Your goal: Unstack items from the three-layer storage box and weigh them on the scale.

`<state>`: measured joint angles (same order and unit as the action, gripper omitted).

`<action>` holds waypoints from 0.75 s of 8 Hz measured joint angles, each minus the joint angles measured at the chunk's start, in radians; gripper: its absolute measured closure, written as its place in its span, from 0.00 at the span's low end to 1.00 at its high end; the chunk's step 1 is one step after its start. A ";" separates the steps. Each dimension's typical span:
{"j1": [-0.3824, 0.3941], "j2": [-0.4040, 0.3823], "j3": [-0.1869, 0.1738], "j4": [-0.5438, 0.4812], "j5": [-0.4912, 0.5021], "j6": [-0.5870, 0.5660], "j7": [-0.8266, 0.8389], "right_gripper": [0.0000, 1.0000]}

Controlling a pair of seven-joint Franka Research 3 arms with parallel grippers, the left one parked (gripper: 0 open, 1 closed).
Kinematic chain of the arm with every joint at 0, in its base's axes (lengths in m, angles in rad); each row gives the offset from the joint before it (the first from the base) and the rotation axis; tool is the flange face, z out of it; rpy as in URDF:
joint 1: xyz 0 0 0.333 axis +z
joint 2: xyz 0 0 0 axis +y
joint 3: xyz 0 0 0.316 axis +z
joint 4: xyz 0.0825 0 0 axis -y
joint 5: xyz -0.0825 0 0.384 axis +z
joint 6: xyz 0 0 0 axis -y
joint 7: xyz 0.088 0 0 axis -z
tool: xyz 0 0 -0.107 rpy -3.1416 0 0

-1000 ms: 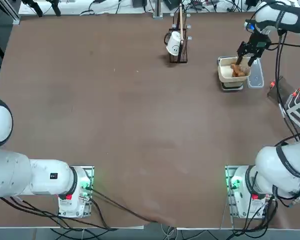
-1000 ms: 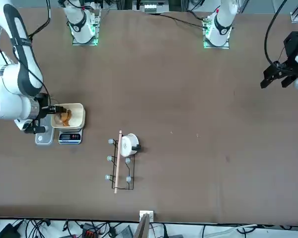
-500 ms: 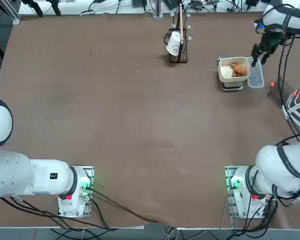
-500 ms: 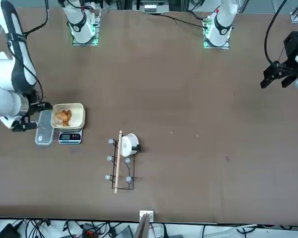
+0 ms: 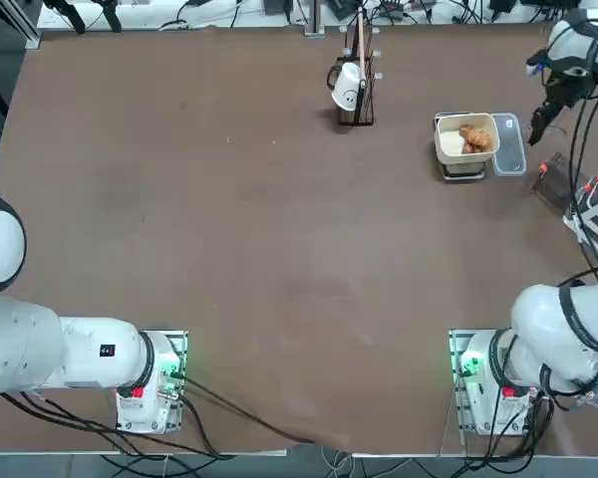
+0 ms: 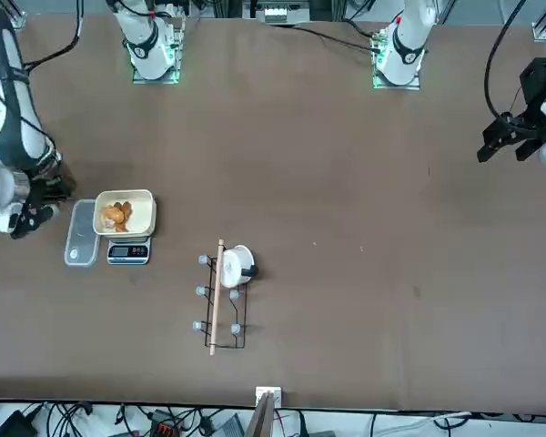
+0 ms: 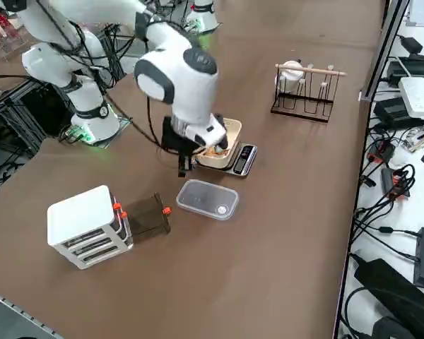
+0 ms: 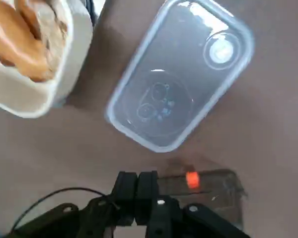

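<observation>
My right pincer [image 8: 137, 191] hangs empty, fingers pressed together, above the tabletop [image 5: 279, 249] between the clear lid [image 8: 181, 82] and the three-layer storage box [image 7: 88, 226] — presumably heading for another piece; the items [image 5: 473, 136] sit in the cream tub [image 5: 448, 147] atop the scale [image 7: 242, 159], being weighed.

Brown matte counter [image 5: 279, 249] fills the views, evenly lit, w/ soft glare patches. Off its edge well away from the gripper [image 8: 137, 191]: tangled black cables [image 7: 392, 180] and white box [image 7: 418, 95] on a white surface.
</observation>
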<state>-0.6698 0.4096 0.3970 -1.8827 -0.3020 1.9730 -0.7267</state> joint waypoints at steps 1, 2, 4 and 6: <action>-0.019 0.019 -0.001 -0.029 -0.008 0.071 -0.045 0.98; -0.033 0.033 -0.001 -0.072 -0.024 0.154 -0.059 0.98; -0.055 0.042 -0.001 -0.134 -0.075 0.247 -0.060 0.98; -0.082 0.042 -0.002 -0.158 -0.136 0.287 -0.061 0.98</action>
<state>-0.7522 0.4515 0.3954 -2.0402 -0.4384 2.2596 -0.7876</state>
